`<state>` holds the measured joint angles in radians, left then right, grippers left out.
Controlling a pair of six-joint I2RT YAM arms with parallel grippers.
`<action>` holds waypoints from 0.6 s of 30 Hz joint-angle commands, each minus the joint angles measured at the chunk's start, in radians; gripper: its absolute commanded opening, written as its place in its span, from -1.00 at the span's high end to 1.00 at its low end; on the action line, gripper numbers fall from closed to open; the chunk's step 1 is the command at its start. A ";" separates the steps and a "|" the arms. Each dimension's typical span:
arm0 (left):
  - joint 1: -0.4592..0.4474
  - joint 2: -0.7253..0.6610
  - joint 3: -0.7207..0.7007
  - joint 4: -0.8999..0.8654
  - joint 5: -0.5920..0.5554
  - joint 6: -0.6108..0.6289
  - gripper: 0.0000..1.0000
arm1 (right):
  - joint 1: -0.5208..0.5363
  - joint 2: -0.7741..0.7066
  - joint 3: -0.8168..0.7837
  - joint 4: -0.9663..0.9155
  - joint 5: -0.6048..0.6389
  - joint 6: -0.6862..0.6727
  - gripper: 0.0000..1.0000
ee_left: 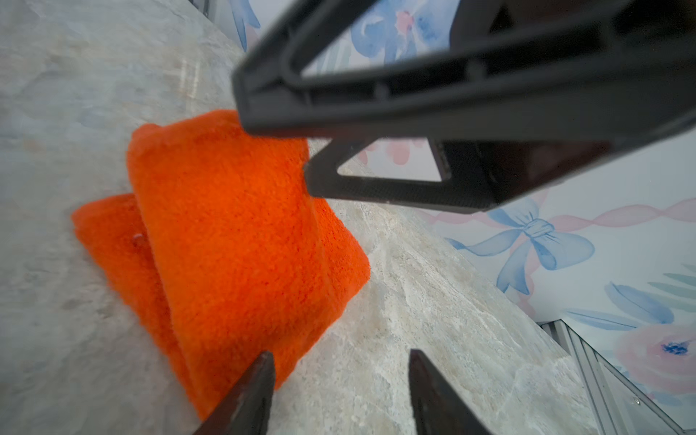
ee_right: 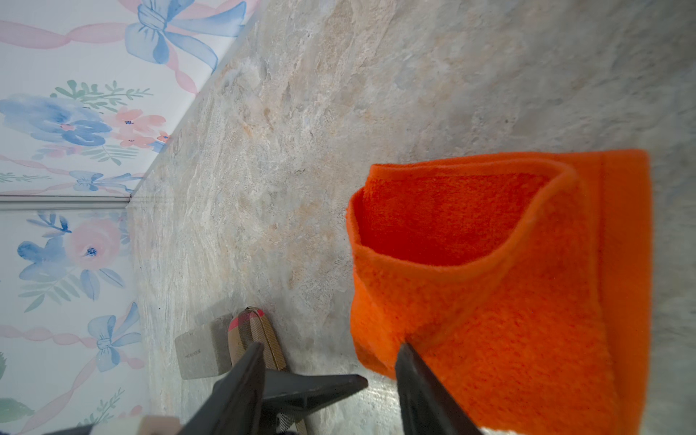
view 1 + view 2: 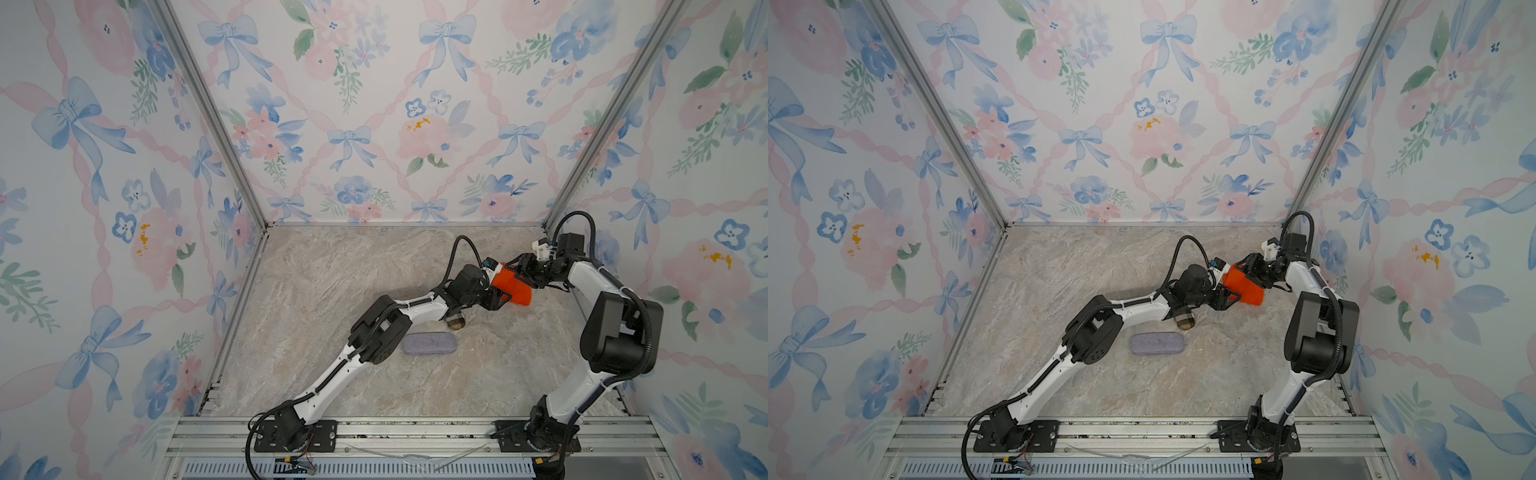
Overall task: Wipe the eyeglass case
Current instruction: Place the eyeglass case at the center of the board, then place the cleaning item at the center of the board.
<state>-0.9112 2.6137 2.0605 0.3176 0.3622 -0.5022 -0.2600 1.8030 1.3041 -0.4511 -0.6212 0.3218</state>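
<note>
In both top views the eyeglass case [image 3: 430, 344] [image 3: 1158, 344] lies flat on the table [image 3: 332, 270], its long axis running side to side. It sits toward the front, well apart from the orange cloth [image 3: 514, 289] at the far right, where both sets of jaws are gathered. The left arm [image 3: 376, 332] bends just beside the case, so I'd judge that arm the nearer.

From the left wrist, the left gripper [image 1: 341, 354] has its jaws parted over bare table, with the cloth's edge at one finger. The right gripper [image 1: 275, 150] straddles the cloth's raised corner.

From the right wrist, the right gripper [image 2: 331, 345] has one finger against the cloth. Whether it is pinching the cloth, I cannot tell.
</note>
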 commanded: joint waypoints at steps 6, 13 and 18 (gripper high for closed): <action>0.013 0.150 0.237 0.061 0.182 -0.076 0.21 | -0.005 0.032 0.017 -0.013 -0.027 -0.002 -0.09; 0.009 0.224 0.291 0.024 0.123 -0.135 0.34 | -0.010 0.030 0.015 -0.001 -0.049 0.015 -0.04; 0.012 0.283 0.361 -0.081 0.034 -0.184 0.42 | -0.010 0.010 0.027 -0.011 -0.074 0.024 -0.03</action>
<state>-0.9054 2.8586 2.3676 0.3164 0.4587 -0.6411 -0.2611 1.8267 1.3071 -0.4519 -0.6624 0.3336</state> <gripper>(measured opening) 0.299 0.518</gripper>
